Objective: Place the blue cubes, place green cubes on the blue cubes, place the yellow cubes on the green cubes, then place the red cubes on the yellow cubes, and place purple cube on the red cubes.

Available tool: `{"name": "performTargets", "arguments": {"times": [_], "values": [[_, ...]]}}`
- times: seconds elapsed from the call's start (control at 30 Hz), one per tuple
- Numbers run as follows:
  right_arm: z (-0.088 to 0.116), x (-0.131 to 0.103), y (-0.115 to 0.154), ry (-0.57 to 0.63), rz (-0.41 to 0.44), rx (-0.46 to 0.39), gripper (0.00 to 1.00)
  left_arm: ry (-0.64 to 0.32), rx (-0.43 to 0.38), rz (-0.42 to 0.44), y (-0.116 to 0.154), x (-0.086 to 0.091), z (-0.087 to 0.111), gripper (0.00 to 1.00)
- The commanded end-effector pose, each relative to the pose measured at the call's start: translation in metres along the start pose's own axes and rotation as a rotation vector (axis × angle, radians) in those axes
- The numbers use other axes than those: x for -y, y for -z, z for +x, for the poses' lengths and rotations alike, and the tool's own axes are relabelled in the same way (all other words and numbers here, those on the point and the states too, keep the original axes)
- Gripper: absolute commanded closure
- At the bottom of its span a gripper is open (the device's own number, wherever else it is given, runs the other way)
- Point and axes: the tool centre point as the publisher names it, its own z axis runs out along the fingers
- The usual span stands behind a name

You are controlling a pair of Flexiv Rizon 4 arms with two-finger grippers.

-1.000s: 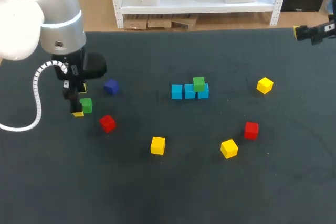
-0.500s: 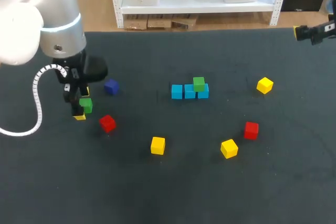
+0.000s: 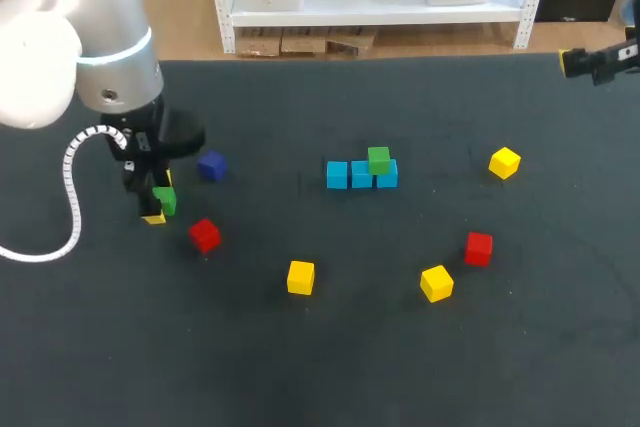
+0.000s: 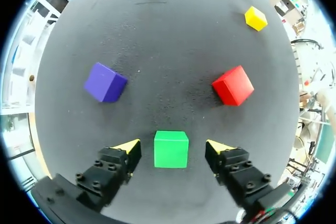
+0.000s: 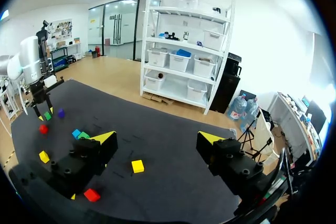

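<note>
"Your left arm has edged slightly toward the middle over the last 1 second. Claw?"

"Your left gripper (image 4: 172, 148) stands wide, straddling the bright green cube (image 4: 171, 149) without touching it, near the table's (image 3: 320, 367) left edge. Ahead lie 1 purple cube (image 4: 105, 82) and 1 red cube (image 4: 232, 85), with bare cloth between them. Your right gripper (image 5: 157, 138) gapes empty at the far right corner."

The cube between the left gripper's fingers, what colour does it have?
Green. The cube shows best in the left wrist view.

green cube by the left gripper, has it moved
No. The green cube sits just where it did, judged against the red cube and purple cube.
</note>
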Motion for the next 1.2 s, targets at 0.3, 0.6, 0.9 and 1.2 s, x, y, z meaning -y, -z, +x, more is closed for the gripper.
{"name": "performTargets", "arguments": {"times": [0.3,0.6,0.9,1.2], "values": [[0.003,0.001,-0.003,-0.001,-0.006,0.043,0.00,-0.006,0.001,0.010,-0.003,0.000,0.001,1.00],[0.003,0.001,-0.003,-0.001,-0.006,0.043,0.00,0.004,-0.007,0.012,0.010,0.002,-0.002,1.00],[0.003,0.001,-0.003,-0.001,-0.006,0.043,0.00,0.077,-0.026,0.025,0.045,-0.006,-0.012,1.00],[0.003,0.001,-0.003,-0.001,-0.006,0.043,0.00,0.095,-0.025,0.014,0.066,-0.015,-0.032,1.00]]}}
